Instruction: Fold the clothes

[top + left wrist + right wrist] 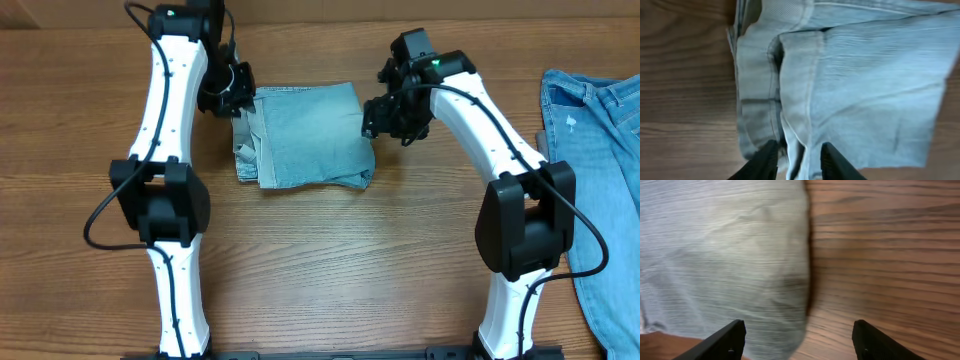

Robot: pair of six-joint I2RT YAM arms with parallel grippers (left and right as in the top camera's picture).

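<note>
The pale blue denim shorts (305,135) lie folded into a rough rectangle on the wooden table, between the two arms. My left gripper (232,95) is at their far left corner. In the left wrist view its fingers (799,162) are part open and straddle a loose fold of the shorts (865,75) near the stitched waistband, without pressing it. My right gripper (385,118) is at the shorts' right edge. In the right wrist view it (797,340) is wide open and empty, one finger over the cloth (725,255), the other over bare wood.
A second, darker blue denim garment (600,130) lies spread along the table's right edge, running down to the front. Bare wooden table (330,260) lies in front of the shorts, between the arm bases.
</note>
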